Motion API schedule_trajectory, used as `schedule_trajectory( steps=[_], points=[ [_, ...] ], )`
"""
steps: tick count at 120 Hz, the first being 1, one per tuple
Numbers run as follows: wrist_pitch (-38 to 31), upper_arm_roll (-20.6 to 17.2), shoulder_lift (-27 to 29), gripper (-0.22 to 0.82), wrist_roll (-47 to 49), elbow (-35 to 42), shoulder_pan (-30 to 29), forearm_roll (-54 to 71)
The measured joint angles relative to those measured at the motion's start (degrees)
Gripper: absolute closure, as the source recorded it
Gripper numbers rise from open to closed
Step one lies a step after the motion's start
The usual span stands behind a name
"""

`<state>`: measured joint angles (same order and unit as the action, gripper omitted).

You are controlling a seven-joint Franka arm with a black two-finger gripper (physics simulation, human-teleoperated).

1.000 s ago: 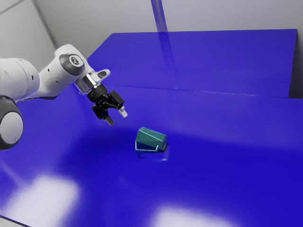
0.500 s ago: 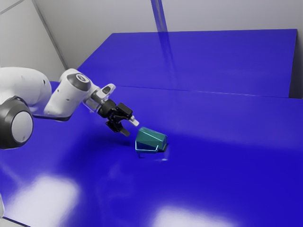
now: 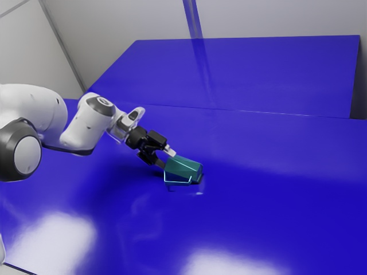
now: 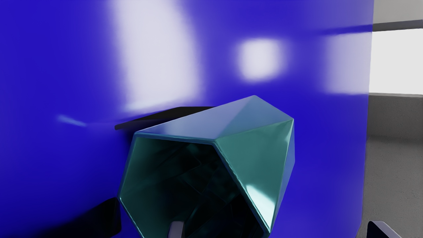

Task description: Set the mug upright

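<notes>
A teal, faceted, glossy mug (image 3: 184,169) lies on its side on the shiny blue tabletop (image 3: 258,200), its mouth facing the black two-finger claw (image 3: 166,158). The claw is spread wide: in the wrist view one fingertip (image 4: 176,229) overlaps the mug's open mouth, the other (image 4: 380,229) is outside it, well apart; whether either touches I cannot tell. The white jointed arm (image 3: 74,126) bears a round emblem (image 3: 104,101) too small to read. Blue surface runs from the mug to the tabletop's straight edge, with grey floor (image 4: 393,185) beyond.
</notes>
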<state>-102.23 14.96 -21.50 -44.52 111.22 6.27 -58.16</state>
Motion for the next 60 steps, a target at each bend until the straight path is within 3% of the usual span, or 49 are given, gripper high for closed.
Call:
schedule_trajectory(
  steps=[60],
  points=[
    [-0.83, -0.99, -0.35, 0.0, -2.78, 2.66, 0.27, -4.72]
  ],
)
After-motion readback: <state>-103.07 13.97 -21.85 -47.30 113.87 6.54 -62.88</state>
